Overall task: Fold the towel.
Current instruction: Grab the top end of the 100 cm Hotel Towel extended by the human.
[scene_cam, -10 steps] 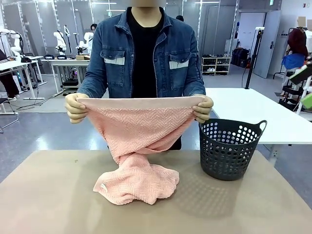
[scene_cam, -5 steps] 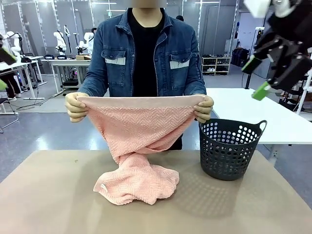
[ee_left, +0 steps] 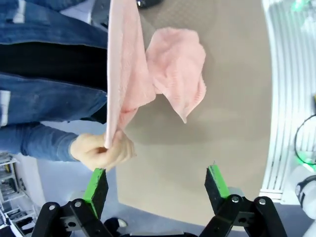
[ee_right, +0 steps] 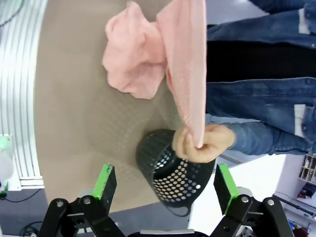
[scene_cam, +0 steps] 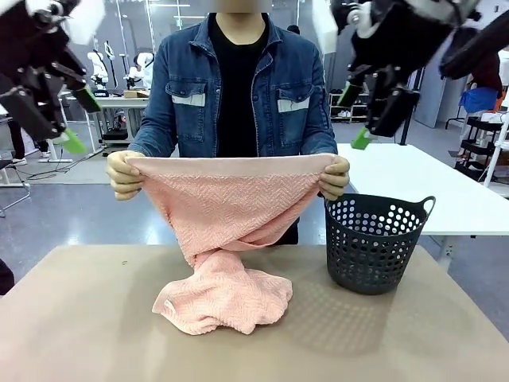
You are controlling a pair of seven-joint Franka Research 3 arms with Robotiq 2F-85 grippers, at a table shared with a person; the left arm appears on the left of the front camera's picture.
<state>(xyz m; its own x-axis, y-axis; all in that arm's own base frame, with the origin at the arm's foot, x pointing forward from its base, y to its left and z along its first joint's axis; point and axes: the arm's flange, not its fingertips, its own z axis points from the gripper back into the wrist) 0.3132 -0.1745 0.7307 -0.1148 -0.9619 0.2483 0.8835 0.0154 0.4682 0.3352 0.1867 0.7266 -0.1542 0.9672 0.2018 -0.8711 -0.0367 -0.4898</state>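
- A second ago the arms were farther out. Now the left tool (scene_cam: 79, 121) and the right tool (scene_cam: 355, 118) have come in, high up on each side of the person.
- Both tools have their fingers wide apart and hold nothing.
- The towel (scene_cam: 231, 215) hangs from the person's hands (scene_cam: 123, 175). Its bottom is heaped on the bench (scene_cam: 79, 318).
- I think the tools are coming for the top corners, so folding can start.
- I count one towel, one basket (scene_cam: 370, 247), two tools and two hands.
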